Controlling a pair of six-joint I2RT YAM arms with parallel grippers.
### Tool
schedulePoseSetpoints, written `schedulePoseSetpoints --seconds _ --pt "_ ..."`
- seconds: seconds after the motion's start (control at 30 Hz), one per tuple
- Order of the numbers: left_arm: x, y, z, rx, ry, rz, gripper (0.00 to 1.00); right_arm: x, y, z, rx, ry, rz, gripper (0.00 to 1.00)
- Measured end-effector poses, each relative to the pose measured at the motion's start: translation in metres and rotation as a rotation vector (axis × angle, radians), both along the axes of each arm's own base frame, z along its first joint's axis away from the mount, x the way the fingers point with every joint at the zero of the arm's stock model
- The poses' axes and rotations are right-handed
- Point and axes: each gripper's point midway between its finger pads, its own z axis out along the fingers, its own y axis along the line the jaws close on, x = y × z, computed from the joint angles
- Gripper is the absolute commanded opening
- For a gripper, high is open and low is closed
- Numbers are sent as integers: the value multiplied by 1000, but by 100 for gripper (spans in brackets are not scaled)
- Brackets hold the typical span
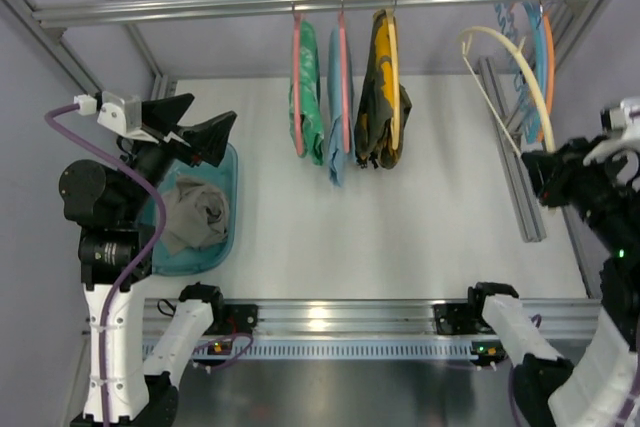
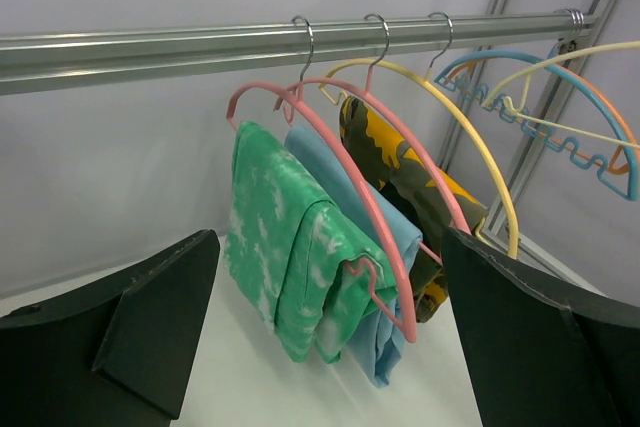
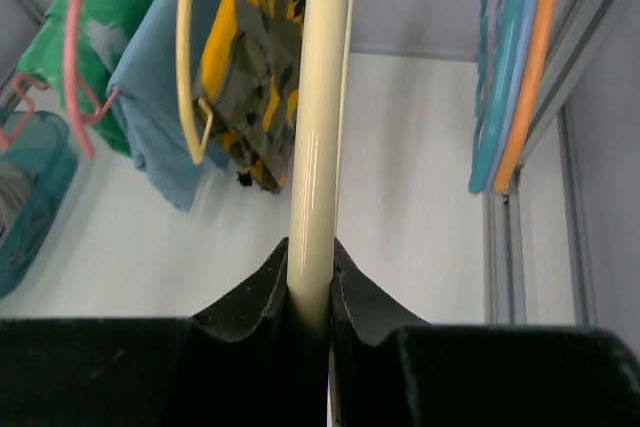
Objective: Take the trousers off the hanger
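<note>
The grey trousers lie crumpled in a teal basket at the left of the table, off any hanger. The cream hanger is bare and is held off the rail by my right gripper. In the right wrist view the gripper is shut on the hanger's cream bar. My left gripper is open and empty above the basket's far edge. In the left wrist view it faces the hanging garments, and the cream hanger shows at the upper right.
A metal rail spans the back. On it hang a green garment, a blue garment and a yellow-and-black garment. Blue and orange hangers hang at the far right. An aluminium frame bar lies along the table's right side.
</note>
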Motion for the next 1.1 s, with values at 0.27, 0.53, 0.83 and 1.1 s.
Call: schedulePoseSetpoints --seconds 0.27,0.53,0.83,1.1 --pt "-15 5 -7 16 -37 27 98 102 -28 32 -97 152 -53 0" --pt "-21 8 -14 40 -58 46 98 143 -38 8 -121 261 -58 0" --pt "-20 10 -18 47 -60 60 98 146 -46 10 -122 258 -91 0" --pt "-19 11 -21 53 -59 66 98 168 -74 -6 -72 327 -161 0"
